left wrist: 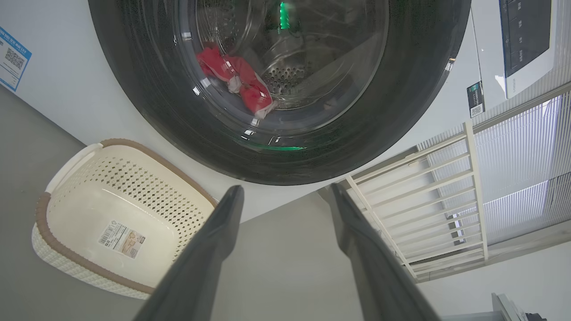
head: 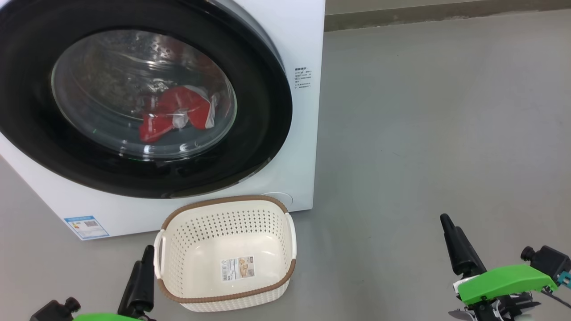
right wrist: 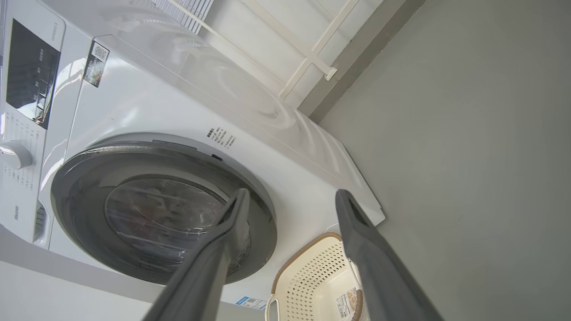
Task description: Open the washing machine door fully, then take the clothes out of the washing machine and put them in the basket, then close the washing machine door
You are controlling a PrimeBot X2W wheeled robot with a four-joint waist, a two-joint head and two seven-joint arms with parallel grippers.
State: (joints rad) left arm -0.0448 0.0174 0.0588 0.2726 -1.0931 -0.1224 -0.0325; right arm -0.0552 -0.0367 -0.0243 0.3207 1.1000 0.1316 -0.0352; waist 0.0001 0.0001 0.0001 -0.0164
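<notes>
The white washing machine [head: 305, 40] stands at the upper left, and the washing machine door [head: 261, 116], black-rimmed with a clear glass bowl, stands slightly ajar at its front. Red clothes [head: 176, 111] with white trim show through the glass, low in the drum. The cream basket [head: 223, 205] with its brown rim stands on the floor just in front of the machine, holding nothing. My left gripper [left wrist: 285, 191] hovers open beside the basket's left side, one finger [head: 140, 281] showing. My right gripper [right wrist: 290, 194] is open too, its finger [head: 459, 249] well right of the basket.
Grey floor [head: 446, 111] stretches to the right of the machine up to a wall base [head: 401, 18]. A white slatted rail [left wrist: 428, 200] stands beside the machine. The control panel [right wrist: 31, 76] and a dial [right wrist: 13, 154] sit above the door.
</notes>
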